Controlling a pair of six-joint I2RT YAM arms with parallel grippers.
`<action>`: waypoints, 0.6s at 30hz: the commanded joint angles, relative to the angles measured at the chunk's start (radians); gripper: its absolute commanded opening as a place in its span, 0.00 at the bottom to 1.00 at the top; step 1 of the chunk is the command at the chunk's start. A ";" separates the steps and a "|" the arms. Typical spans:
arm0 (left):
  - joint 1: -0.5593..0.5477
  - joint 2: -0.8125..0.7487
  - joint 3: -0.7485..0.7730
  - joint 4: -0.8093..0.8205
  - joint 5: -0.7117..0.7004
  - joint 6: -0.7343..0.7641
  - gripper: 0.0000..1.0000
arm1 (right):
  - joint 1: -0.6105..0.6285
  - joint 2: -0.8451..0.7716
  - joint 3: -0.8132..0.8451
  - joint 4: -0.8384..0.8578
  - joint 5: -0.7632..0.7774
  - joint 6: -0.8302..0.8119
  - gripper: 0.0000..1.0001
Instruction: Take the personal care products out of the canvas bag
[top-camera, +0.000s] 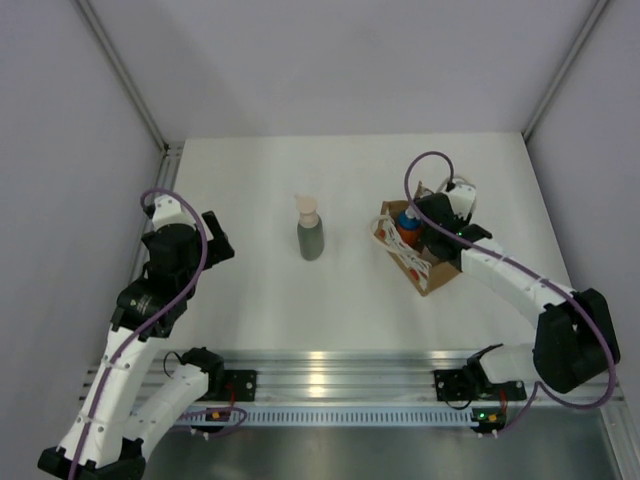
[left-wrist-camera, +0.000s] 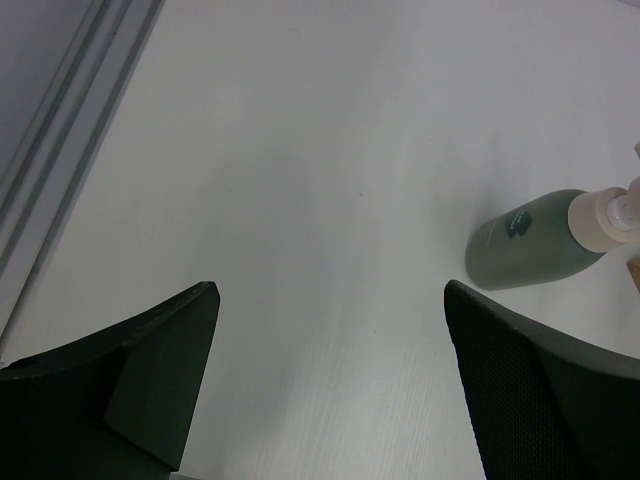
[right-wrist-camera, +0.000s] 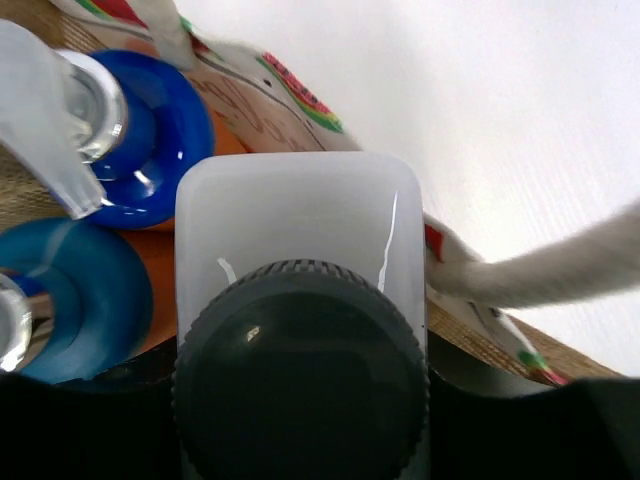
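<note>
The canvas bag (top-camera: 432, 277) stands on the right of the table, its white red-marked panel (right-wrist-camera: 262, 104) facing left. My right gripper (top-camera: 436, 228) is down in its mouth, jaws closed on either side of the white bottle (right-wrist-camera: 298, 210) with the dark cap (right-wrist-camera: 300, 372). Two orange bottles with blue caps (right-wrist-camera: 165, 130) (right-wrist-camera: 75, 300) stand beside it in the bag. The grey-green pump bottle (top-camera: 310, 236) stands upright on the table's middle, also in the left wrist view (left-wrist-camera: 530, 242). My left gripper (top-camera: 218, 246) hangs open and empty over bare table to its left.
A cream rope handle (right-wrist-camera: 560, 268) hangs over the bag's right edge beside my right fingers. A metal rail (left-wrist-camera: 60, 170) runs along the table's left edge near my left gripper. Enclosure walls close in the left, back and right sides.
</note>
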 joint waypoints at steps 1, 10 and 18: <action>0.004 0.005 -0.005 0.032 -0.001 0.004 0.98 | 0.014 -0.133 0.041 0.058 0.069 -0.087 0.00; 0.005 0.002 -0.005 0.032 -0.010 0.004 0.98 | 0.014 -0.235 0.067 0.065 0.007 -0.201 0.00; 0.005 -0.001 -0.005 0.032 -0.017 0.004 0.98 | 0.017 -0.321 0.150 0.013 -0.081 -0.279 0.00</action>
